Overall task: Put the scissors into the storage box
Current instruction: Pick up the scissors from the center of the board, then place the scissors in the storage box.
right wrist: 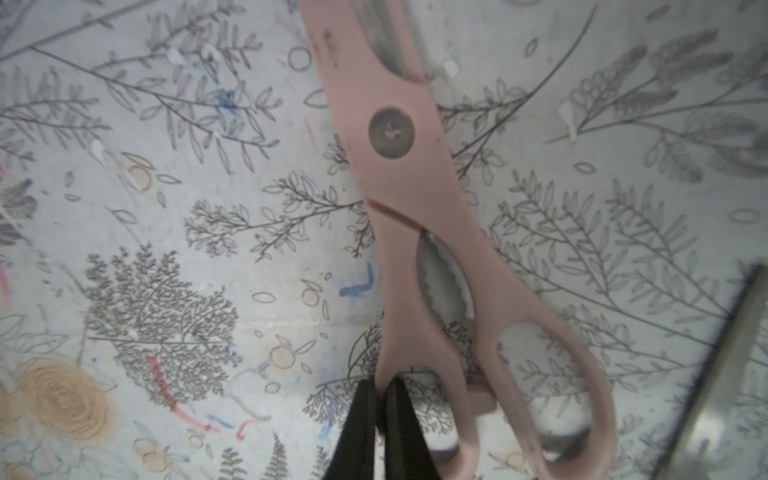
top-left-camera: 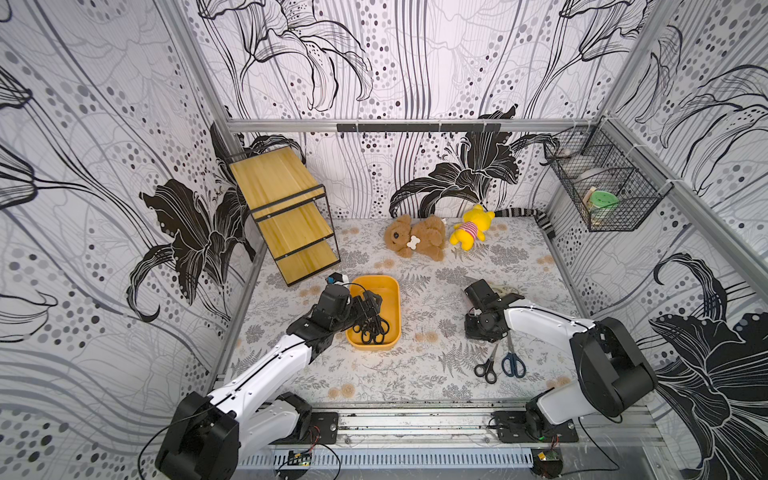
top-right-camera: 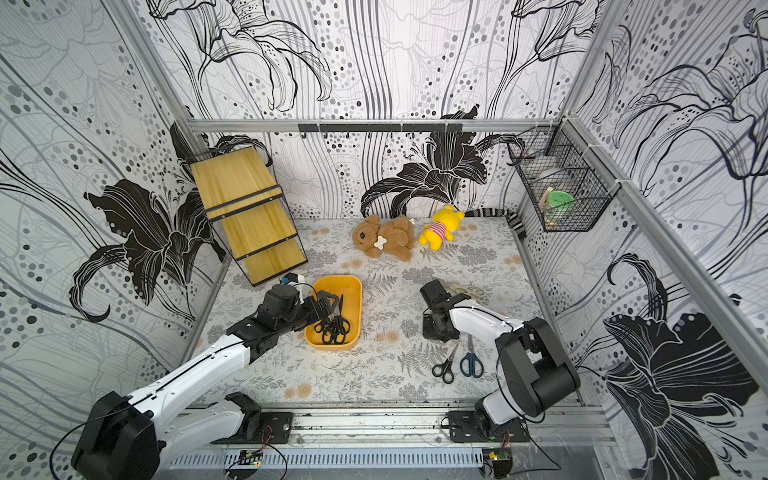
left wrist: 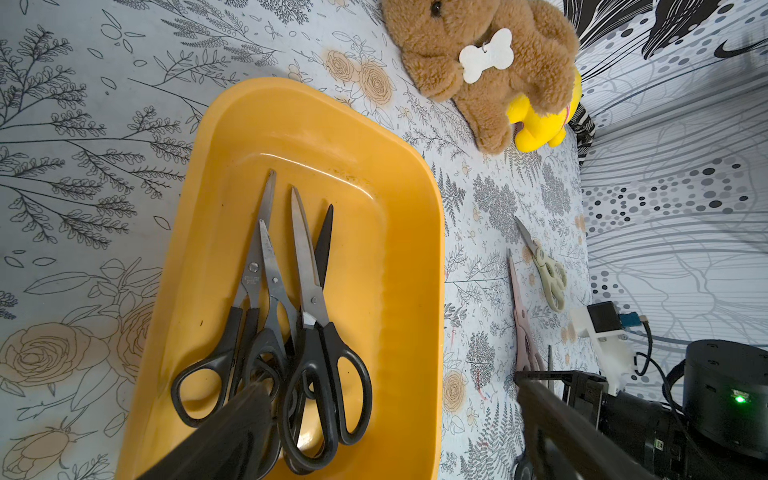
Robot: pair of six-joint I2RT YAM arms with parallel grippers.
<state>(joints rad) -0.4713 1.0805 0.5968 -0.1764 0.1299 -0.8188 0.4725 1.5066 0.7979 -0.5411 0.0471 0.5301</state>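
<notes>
Left hand (left wrist: 390, 386) is spread wide, hanging right over the storage box (top-left-camera: 395, 305), nothing between its fingers. Straight below it, inside the box, sits a stack of black-handled scissors (left wrist: 307, 332). I count 3 for sure, and a 4th dark blade shows under them. Handles point back toward the wrist, tips away from it.

Right hand (right wrist: 380, 395) is pressed together, pinching the rim of 1 handle loop of the pink scissors (right wrist: 415, 187). Blades run forward from the fingertips. The wrist view is blurry, so I can't tell if the pair is off the bench or lying on it. In both top views the arm hides it.

Cream scissors (left wrist: 550, 274) lie on the bench just beside the pink pair, not touching it. 2 more pairs lie behind the right hand, near its forearm: 1 black pair (top-left-camera: 486, 368) and 1 dark blue pair (top-left-camera: 513, 363), side by side, blades toward the hand.
</notes>
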